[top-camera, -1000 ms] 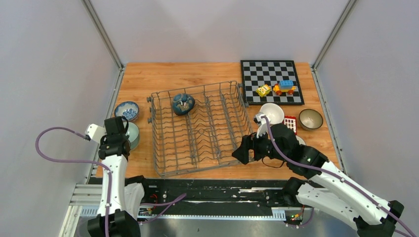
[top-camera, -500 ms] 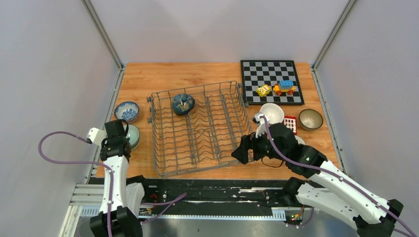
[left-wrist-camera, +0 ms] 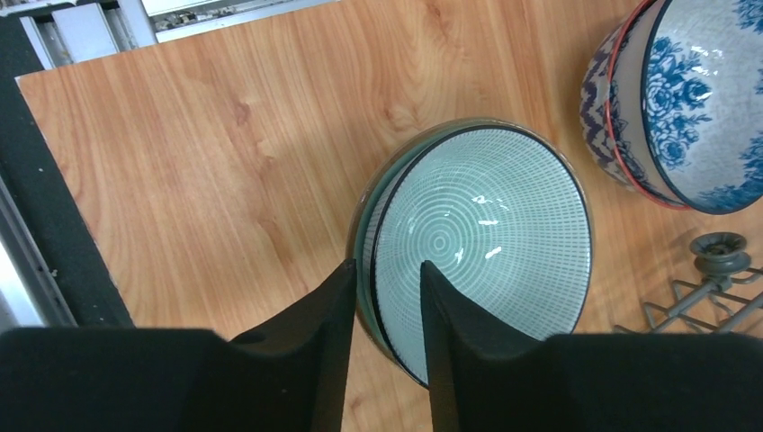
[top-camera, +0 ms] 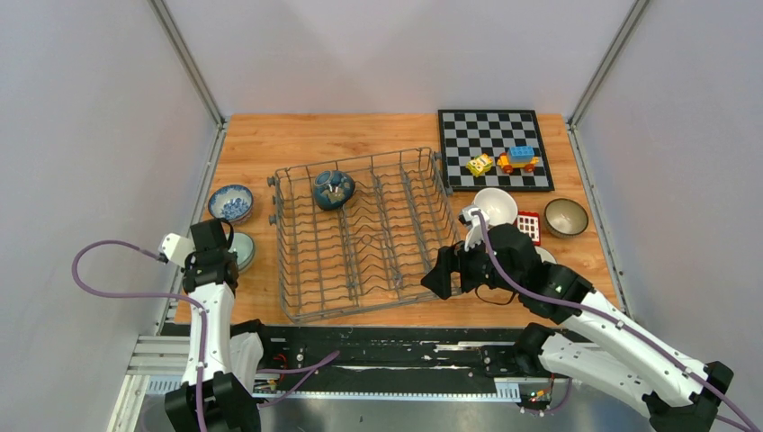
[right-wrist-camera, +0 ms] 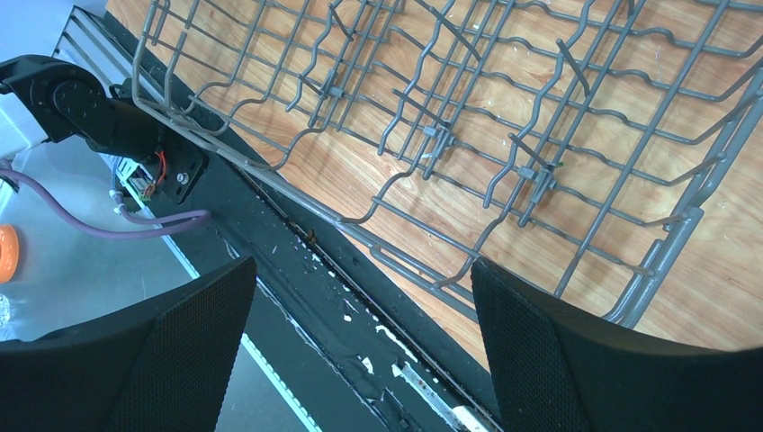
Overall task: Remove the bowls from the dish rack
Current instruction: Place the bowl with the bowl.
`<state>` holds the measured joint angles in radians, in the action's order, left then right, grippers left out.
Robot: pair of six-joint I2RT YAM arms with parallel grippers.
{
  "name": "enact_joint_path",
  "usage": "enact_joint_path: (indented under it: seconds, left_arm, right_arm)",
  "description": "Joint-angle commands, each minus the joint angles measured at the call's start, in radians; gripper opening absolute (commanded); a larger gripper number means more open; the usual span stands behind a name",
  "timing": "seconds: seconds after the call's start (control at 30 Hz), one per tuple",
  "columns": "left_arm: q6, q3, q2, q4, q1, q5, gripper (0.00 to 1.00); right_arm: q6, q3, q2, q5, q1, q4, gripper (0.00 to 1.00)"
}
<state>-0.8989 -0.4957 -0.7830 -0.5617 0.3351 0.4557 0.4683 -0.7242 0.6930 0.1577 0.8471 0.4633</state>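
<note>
- While the left hand (left-wrist-camera: 387, 267) hung low at about 8 o'clock from the dish rack (top-camera: 378, 261), its two fingers were only a little way apart. They straddled the rim of the pale green bowl (left-wrist-camera: 486, 261), one outside the wall and one inside.
- In the wrist view a sliver of the bowl's inside showed between the rim and the inner finger (left-wrist-camera: 450, 360). So it looked like a loose straddle rather than a pinch, with nothing actually clamped as far as I could see.
- That pale green bowl sat upright on the worktop (top-camera: 297, 135), outside the rack and close to its left edge.
- The blue-and-white bowl (left-wrist-camera: 693, 108) was just beside it at 12 o'clock, also upright on the wood. A thin strip of worktop showed between the two.
- The right hand (right-wrist-camera: 360, 264) was spread wide with nothing between its fingers, hovering over the rack's 5 o'clock corner. Its wrist view showed just wavy wire prongs and the black strip along the near edge.
- The one bowl visible in the rack was the dark teal bowl (top-camera: 333, 189), propped among the prongs toward the rack's 11 o'clock corner.
- Over at 3 o'clock from the rack sat the white bowl (top-camera: 497, 205), partly behind the right arm. The beige-brown bowl (top-camera: 565, 217) was farther out the same way, both on the worktop.
- The chessboard (top-camera: 490, 135) lay in the worktop's 1 o'clock corner with a few toy blocks (top-camera: 517, 159) on it.
</note>
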Motion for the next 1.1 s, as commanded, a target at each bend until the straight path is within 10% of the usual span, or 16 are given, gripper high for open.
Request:
enact_joint_path:
  seconds: [0.0,0.63,1.07]
  left_arm:
    - [0.013,-0.025,0.005,0.016,0.008,0.0,0.38]
    - [0.024,-0.141,-0.017,-0.162,0.008,0.042,0.57]
    - [-0.006,-0.094,-0.056,-0.128,0.008,0.009,0.38]
  right_arm:
    - [-0.024,-0.013,0.005,0.005,0.01,-0.011,0.92]
    - [-0.026,-0.046,-0.002,-0.02,0.01,-0.001,0.93]
    - [0.004,-0.159,0.152,0.013,0.009,-0.002,0.92]
